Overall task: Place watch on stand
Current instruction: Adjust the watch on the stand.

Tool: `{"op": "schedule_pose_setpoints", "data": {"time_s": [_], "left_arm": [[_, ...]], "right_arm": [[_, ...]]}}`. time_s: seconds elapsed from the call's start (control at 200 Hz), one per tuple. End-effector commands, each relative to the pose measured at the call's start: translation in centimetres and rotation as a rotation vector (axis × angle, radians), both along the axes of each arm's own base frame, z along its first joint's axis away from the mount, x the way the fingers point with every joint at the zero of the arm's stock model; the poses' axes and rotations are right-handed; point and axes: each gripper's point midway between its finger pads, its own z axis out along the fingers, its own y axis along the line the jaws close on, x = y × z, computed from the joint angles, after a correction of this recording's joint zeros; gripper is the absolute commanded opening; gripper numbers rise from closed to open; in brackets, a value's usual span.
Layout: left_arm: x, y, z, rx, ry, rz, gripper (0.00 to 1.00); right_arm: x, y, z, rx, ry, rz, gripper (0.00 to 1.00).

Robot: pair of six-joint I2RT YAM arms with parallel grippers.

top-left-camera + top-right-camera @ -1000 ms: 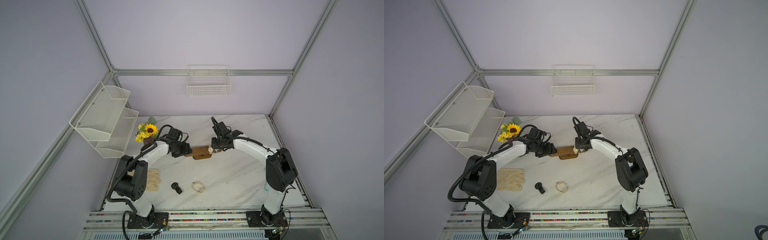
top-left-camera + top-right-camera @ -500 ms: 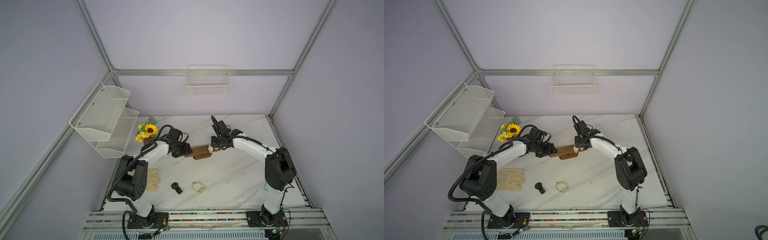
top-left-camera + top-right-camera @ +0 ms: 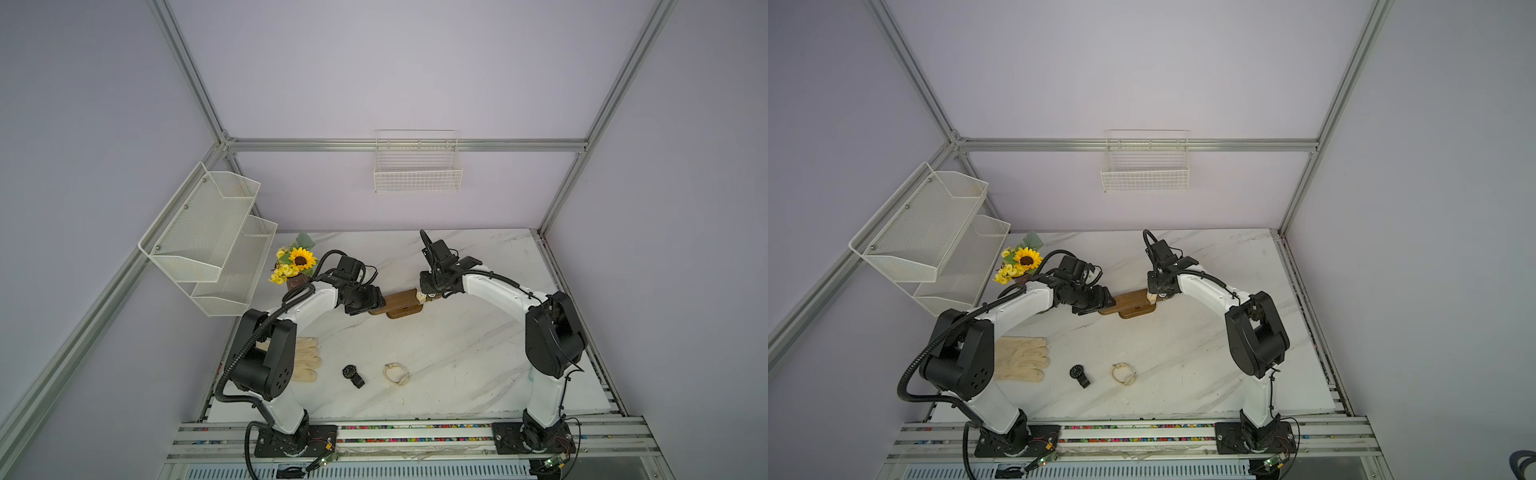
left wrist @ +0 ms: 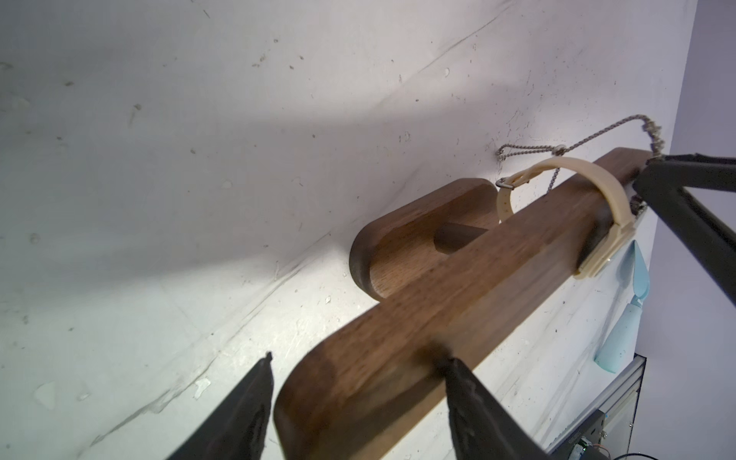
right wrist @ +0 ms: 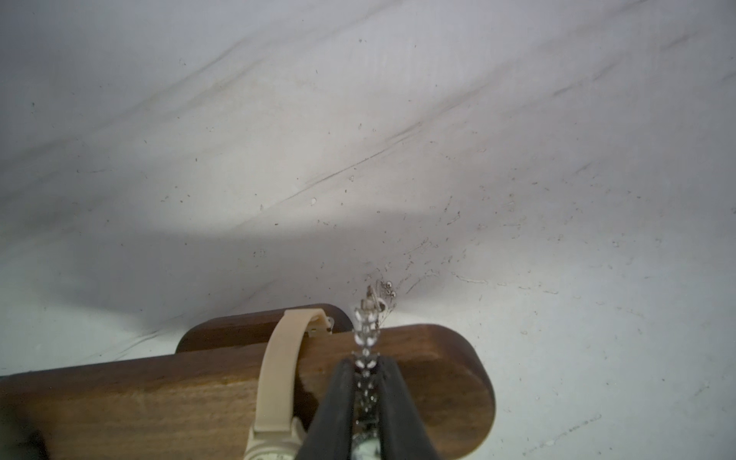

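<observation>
The stand (image 3: 398, 300) is a brown wooden bar on an oval base, mid-table in both top views (image 3: 1128, 300). My left gripper (image 4: 358, 358) is part open around the bar's left end, one finger on each side. A beige watch (image 4: 597, 187) is strapped round the bar near its right end (image 5: 278, 358). Beside it a silver jewelled watch (image 5: 367, 342) drapes over the bar, its chain trailing to the table. My right gripper (image 5: 366, 362) is shut on that silver band from above, and a small dial shows between the fingers. In a top view the right gripper (image 3: 430, 293) sits at the bar's right tip.
A black watch (image 3: 352, 374) and a cream watch (image 3: 395, 372) lie on the marble near the front. Cream gloves (image 3: 305, 359) lie front left beside the left arm. A sunflower pot (image 3: 297, 266) stands behind the left arm. A mesh shelf (image 3: 208, 232) and a wire basket (image 3: 417, 166) hang on the walls.
The right arm has shifted only slightly at the bar's right end. The left arm has stayed put, but the stand has turned slightly.
</observation>
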Motion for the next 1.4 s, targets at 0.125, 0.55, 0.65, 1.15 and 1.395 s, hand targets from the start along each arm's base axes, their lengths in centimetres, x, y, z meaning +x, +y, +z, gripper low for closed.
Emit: {"op": "schedule_pose_setpoints", "data": {"time_s": [0.125, 0.55, 0.65, 1.15, 1.395], "left_arm": [[1.1, 0.9, -0.2, 0.047, -0.013, 0.014, 0.67], [1.3, 0.7, -0.3, 0.047, -0.014, 0.005, 0.67], [1.3, 0.7, -0.2, 0.042, -0.017, 0.004, 0.67], [1.8, 0.0, 4.8, -0.020, -0.122, -0.011, 0.68], [1.7, 0.2, 8.8, -0.040, -0.215, -0.008, 0.69]], "right_arm": [[1.2, 0.1, 1.1, 0.006, -0.040, -0.006, 0.29], [-0.8, -1.6, 5.4, 0.049, -0.124, -0.040, 0.30], [-1.6, -2.3, 5.7, 0.048, -0.124, -0.056, 0.30], [-8.7, -1.6, 5.4, 0.321, -0.008, -0.013, 0.32], [-12.2, -2.4, 5.2, 0.441, 0.037, -0.031, 0.36]]}}
